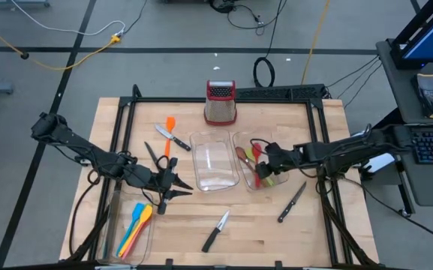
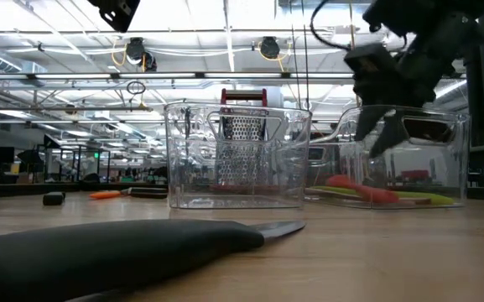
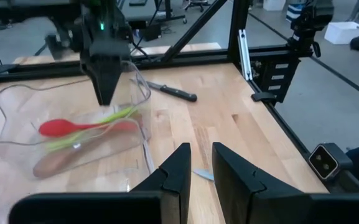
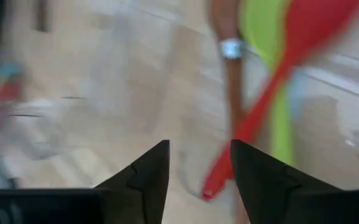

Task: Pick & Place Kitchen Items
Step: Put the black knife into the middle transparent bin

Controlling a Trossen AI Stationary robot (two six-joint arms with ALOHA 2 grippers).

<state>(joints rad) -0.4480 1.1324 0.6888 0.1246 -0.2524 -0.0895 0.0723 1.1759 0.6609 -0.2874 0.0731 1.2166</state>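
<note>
Nearest my edge of the table point(image 1: 291, 240) lies a black-handled knife point(image 1: 215, 232), its handle filling the bottom of the low view. Beside it on the left, a clear tray point(image 1: 130, 225) holds blue, orange and yellow spatulas point(image 1: 135, 229). A second knife point(image 1: 292, 202) lies toward the right, clear of everything.

Mid-table I see two more clear trays side by side: the empty tray point(image 1: 214, 161) and the right tray point(image 1: 240, 142), which holds a red spoon point(image 3: 64, 127), a green utensil point(image 3: 114, 116) and a wooden-coloured one point(image 3: 61, 162). Farther back lie a third knife point(image 1: 172, 136) and an orange spatula point(image 1: 169, 127), with another knife nearby. At the far edge stands the grater point(image 1: 221, 103).

My left arm reaches in from the left, high over the boards, with the left gripper point(image 1: 177, 187) between the spatula tray and the empty tray; its fingers point(image 3: 173, 174) show a narrow gap and hold nothing I can see.

My right arm comes in from the right, and the right gripper point(image 1: 265, 166) hangs just over the right tray, pointing down at the spoon. Its fingers point(image 4: 145, 171) stand apart, empty, with the spoon lying in the tray below them.
</note>
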